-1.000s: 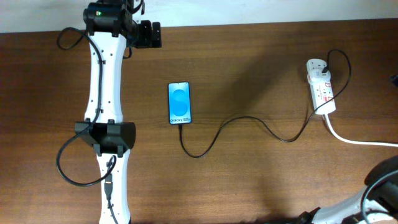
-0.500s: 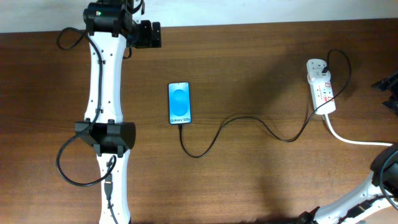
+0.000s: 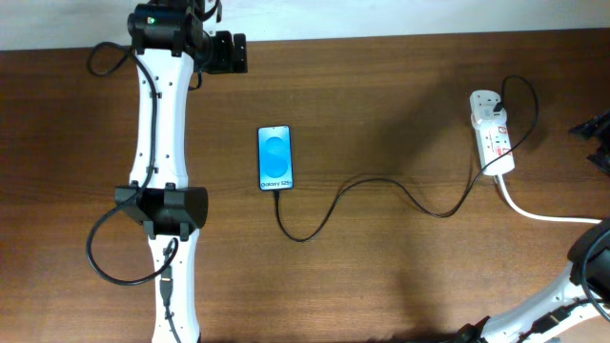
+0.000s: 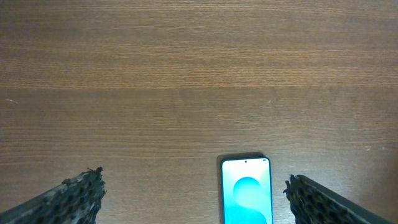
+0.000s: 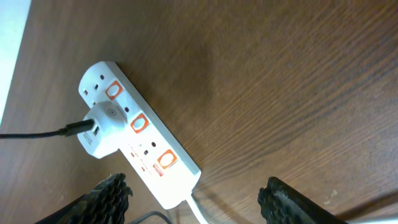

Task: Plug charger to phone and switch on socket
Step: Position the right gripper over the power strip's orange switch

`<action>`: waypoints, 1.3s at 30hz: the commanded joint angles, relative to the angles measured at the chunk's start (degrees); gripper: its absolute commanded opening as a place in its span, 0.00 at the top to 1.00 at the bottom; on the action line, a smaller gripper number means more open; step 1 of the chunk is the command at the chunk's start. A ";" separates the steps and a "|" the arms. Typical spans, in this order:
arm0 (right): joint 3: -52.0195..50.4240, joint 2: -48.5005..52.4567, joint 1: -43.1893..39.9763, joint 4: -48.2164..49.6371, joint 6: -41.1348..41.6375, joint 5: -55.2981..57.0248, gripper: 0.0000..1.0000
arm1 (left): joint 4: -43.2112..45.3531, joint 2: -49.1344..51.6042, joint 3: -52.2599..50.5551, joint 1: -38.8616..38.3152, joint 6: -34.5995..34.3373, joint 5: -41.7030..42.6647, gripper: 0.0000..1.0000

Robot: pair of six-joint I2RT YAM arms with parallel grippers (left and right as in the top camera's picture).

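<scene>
The phone (image 3: 274, 158) lies flat on the table with its blue screen up; it also shows in the left wrist view (image 4: 247, 198). The charger cable (image 3: 381, 181) runs from the phone's bottom edge in loops to a white adapter (image 5: 102, 127) plugged into the socket (image 3: 494, 133). The socket's orange-red switches show in the right wrist view (image 5: 140, 144). My left gripper (image 3: 238, 52) is open and empty, high above the phone's far side (image 4: 196, 196). My right gripper (image 3: 600, 141) is open and empty, above bare table to the right of the socket.
A thick white cord (image 3: 548, 215) leaves the socket toward the right edge. The left arm (image 3: 162, 152) stretches along the table's left side. The table's back edge runs just behind the left gripper.
The right gripper has come into the overhead view at the right edge, beside the socket. The left arm, phone and cable have not moved.
</scene>
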 commanded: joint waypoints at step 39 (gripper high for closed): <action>-0.44 8.24 6.56 11.13 -0.28 0.55 0.24 | -0.04 -0.33 0.85 0.17 -0.11 -0.81 0.01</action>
